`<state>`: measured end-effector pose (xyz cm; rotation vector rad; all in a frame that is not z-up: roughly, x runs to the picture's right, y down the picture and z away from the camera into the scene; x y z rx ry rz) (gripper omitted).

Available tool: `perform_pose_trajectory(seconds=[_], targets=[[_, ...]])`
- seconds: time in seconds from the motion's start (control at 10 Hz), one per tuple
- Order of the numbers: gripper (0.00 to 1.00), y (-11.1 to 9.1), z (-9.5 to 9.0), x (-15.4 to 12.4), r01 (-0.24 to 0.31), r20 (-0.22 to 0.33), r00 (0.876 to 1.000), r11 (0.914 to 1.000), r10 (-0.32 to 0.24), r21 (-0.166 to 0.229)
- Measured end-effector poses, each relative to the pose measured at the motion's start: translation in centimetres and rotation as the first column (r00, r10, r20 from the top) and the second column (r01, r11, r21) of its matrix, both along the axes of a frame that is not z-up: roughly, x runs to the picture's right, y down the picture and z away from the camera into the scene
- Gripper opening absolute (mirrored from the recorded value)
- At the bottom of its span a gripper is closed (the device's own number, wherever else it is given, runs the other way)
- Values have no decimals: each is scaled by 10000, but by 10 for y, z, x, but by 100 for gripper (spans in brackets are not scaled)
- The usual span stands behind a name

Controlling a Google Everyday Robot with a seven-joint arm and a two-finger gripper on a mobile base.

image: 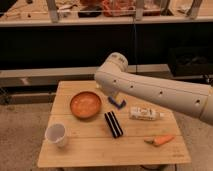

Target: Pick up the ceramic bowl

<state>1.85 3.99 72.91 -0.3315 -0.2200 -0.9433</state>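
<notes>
The ceramic bowl (85,104) is round, shallow and orange, and sits on the left half of the wooden table (100,150), behind the white cup. My white arm reaches in from the right and bends down at its elbow (116,64). My gripper (111,95) is at the arm's lower end, just right of the bowl's far rim and above the table, mostly hidden by the arm.
A small white cup (56,134) stands at the front left. A blue object (118,103) lies just under the arm's end. A black bar (113,124), a white bottle on its side (145,114) and a carrot (161,140) lie to the right. Dark shelving stands behind.
</notes>
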Motion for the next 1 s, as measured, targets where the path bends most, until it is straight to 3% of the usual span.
perform_pose_trajectory(seconds=[0.5, 1.0], targets=[[80, 12, 27, -14, 153, 662, 9977, 9997, -141, -177], [80, 16, 39, -27, 524, 1224, 9913, 9984, -491, -235]])
